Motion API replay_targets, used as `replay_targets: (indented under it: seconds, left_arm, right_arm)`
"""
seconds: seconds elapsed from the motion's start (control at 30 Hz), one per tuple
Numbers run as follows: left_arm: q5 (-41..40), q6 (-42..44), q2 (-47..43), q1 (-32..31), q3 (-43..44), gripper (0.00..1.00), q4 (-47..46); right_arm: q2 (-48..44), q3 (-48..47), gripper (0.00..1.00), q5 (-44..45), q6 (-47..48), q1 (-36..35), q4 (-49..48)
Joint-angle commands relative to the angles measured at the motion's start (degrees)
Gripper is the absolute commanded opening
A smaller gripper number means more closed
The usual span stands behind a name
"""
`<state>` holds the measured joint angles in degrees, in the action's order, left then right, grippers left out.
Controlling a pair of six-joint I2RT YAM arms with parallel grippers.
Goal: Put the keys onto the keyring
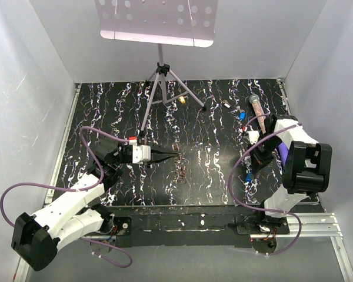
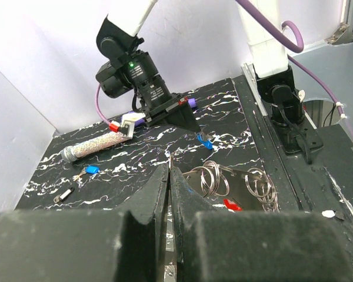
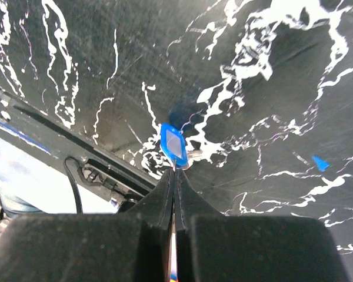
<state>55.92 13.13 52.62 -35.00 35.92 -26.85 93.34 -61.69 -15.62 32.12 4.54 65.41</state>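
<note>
One of the tiny coloured metal keys [image 2: 92,170] looks hooked on the thin grey metal keyring [image 2: 215,179], lying at three o'clock from my pressed-together left claw [image 2: 169,168]. My right claw [image 3: 174,173], also squeezed together, is right at one small blue-headed key [image 3: 173,145].

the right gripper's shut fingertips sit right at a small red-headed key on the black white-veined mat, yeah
Not quite: the key's head is blue, not red. The right wrist view shows the right gripper, jaws shut, with its tips right at the small blue-headed key on the black white-veined mat.
</note>
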Motion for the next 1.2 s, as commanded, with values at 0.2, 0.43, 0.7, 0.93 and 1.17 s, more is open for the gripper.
replay_targets:
  seconds: [0.2, 0.43, 0.7, 0.93, 1.17]
  left_arm:
    - [-0.73, 1.46, -0.85, -0.24, 0.73, 0.00, 0.13]
    - [-0.81, 1.82, -0.50, -0.24, 0.82, 0.00, 0.66]
    - [-0.90, 1.99, -0.33, -0.15, 0.82, 0.00, 0.84]
    - [-0.81, 1.99, -0.15, -0.24, 0.90, 0.00, 0.92]
    - [-0.73, 1.91, -0.33, -0.24, 0.82, 0.00, 1.01]
  right_arm:
    - [6.59, -6.16, 0.01, -1.52, -1.97, 0.21, -5.11]
    - [8.52, -6.69, 0.01, -1.17, -3.03, -0.05, -10.12]
    - [8.61, -5.46, 0.01, -1.17, -3.99, -0.49, -14.34]
    - [8.79, -4.05, 0.01, -1.17, -4.96, -1.37, -16.45]
    - [8.17, -2.56, 0.01, -0.38, -6.45, -1.63, -19.35]
